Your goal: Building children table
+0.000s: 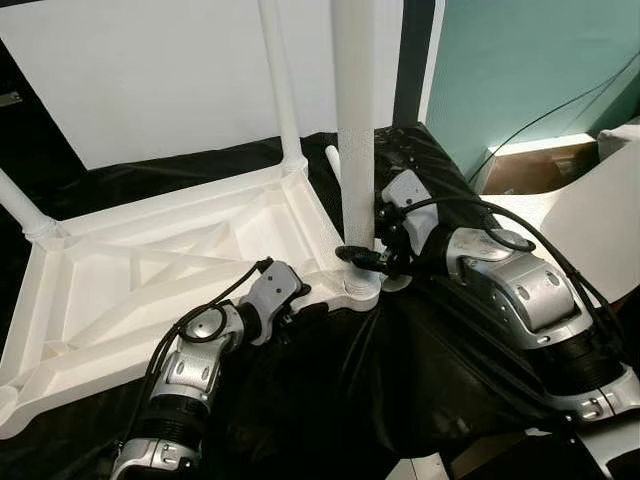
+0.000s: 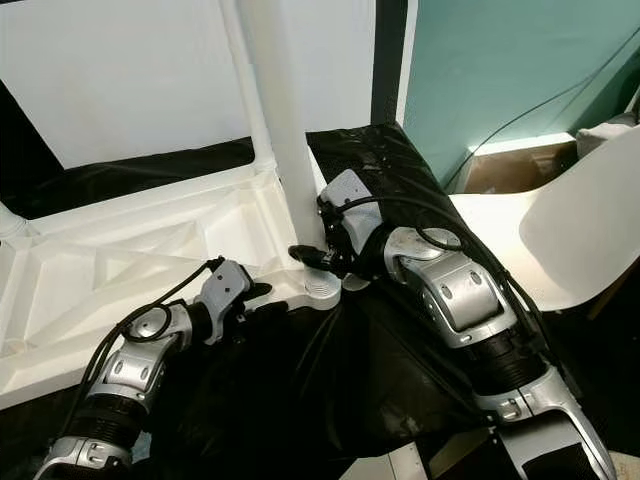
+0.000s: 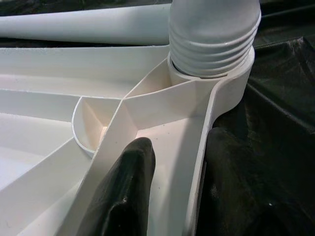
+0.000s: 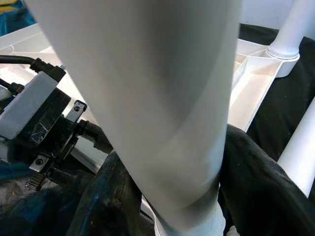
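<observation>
White plastic children's table top [image 1: 150, 270], inverted on black sheeting [image 1: 330, 400]: ribbed, stiff, probably light and slick; left gripper [image 1: 305, 300] pinches its rim beside the corner socket, right gripper [image 1: 362, 257] clasps the screw-in leg [image 1: 353, 140] low down.

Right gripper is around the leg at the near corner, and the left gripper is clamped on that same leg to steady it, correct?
Not quite. The right gripper is around the white leg, but the left gripper holds the tabletop's rim beside the corner socket, one finger inside and one outside, as the left wrist view shows.
</observation>
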